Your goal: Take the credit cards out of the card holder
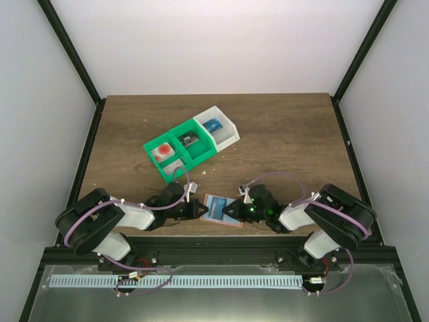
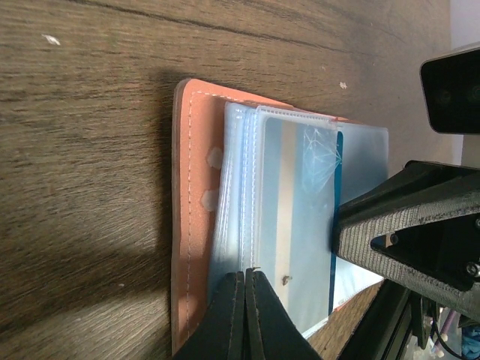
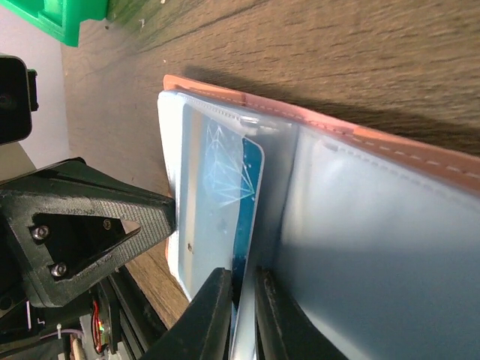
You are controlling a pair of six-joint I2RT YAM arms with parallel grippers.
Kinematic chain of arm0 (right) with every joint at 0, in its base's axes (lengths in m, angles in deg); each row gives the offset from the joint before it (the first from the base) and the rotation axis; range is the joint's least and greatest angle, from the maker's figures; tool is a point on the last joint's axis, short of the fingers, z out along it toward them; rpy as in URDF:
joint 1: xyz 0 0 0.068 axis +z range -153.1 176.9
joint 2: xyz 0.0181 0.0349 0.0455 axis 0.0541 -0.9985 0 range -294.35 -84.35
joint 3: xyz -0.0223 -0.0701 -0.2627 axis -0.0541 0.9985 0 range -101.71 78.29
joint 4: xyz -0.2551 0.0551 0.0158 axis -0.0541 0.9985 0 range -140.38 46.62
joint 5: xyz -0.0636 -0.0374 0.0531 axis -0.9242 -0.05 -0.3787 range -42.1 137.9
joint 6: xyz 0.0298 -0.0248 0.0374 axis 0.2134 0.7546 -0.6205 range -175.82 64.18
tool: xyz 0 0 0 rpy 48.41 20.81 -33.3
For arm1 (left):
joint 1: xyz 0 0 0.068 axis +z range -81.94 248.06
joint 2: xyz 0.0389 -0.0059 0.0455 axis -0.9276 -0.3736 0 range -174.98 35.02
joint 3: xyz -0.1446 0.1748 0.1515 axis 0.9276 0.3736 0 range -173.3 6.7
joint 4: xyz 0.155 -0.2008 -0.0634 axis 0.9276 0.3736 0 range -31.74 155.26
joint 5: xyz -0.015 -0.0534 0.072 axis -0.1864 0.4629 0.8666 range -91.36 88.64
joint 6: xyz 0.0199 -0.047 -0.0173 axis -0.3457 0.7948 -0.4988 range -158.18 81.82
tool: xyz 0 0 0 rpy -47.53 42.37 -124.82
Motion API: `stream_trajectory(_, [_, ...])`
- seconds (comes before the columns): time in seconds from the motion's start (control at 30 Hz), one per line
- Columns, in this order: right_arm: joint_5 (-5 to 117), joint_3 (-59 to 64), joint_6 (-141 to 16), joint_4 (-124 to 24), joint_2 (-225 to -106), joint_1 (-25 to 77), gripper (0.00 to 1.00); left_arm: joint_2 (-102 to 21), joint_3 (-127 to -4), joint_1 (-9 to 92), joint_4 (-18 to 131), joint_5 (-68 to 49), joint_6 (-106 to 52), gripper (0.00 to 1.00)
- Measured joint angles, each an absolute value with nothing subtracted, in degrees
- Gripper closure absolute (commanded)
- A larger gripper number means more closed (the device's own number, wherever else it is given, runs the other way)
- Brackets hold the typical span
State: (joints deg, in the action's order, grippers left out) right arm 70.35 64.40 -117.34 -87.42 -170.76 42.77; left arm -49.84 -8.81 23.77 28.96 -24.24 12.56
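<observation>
The salmon-brown card holder (image 1: 231, 225) lies open on the wood near the front edge, its clear sleeves fanned out (image 2: 184, 187) (image 3: 420, 154). A pale blue credit card (image 3: 251, 187) with a dark blue edge pokes partway out of one sleeve (image 2: 300, 210). My right gripper (image 3: 244, 274) comes in from the right (image 1: 232, 213) and is closing on that card's edge, with a sleeve sheet beside it. My left gripper (image 2: 251, 274) comes from the left (image 1: 201, 211), jaws shut. Its tips rest on the sleeves near the holder's left edge. Whether they pinch a sleeve does not show.
A green-and-white four-compartment bin (image 1: 191, 142) stands behind the arms at mid-table, with flat red-and-white, black and blue items in it. Its green corner (image 3: 67, 19) shows in the right wrist view. The table's front edge lies just under both grippers.
</observation>
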Motion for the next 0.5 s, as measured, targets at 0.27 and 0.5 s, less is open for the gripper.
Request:
stream_trajectory(0.27, [70.9, 64.5, -118.1, -89.7, -171.5, 42.6, 1.0, -50.2, -8.7, 23.8, 28.5, -24.1, 12.5, 1.0])
stream_trajectory(0.5, [70.9, 65.4, -118.1, -90.0, -170.6, 42.4, 0.99, -51.2, -8.9, 23.8, 27.2, -24.7, 12.3, 1.0])
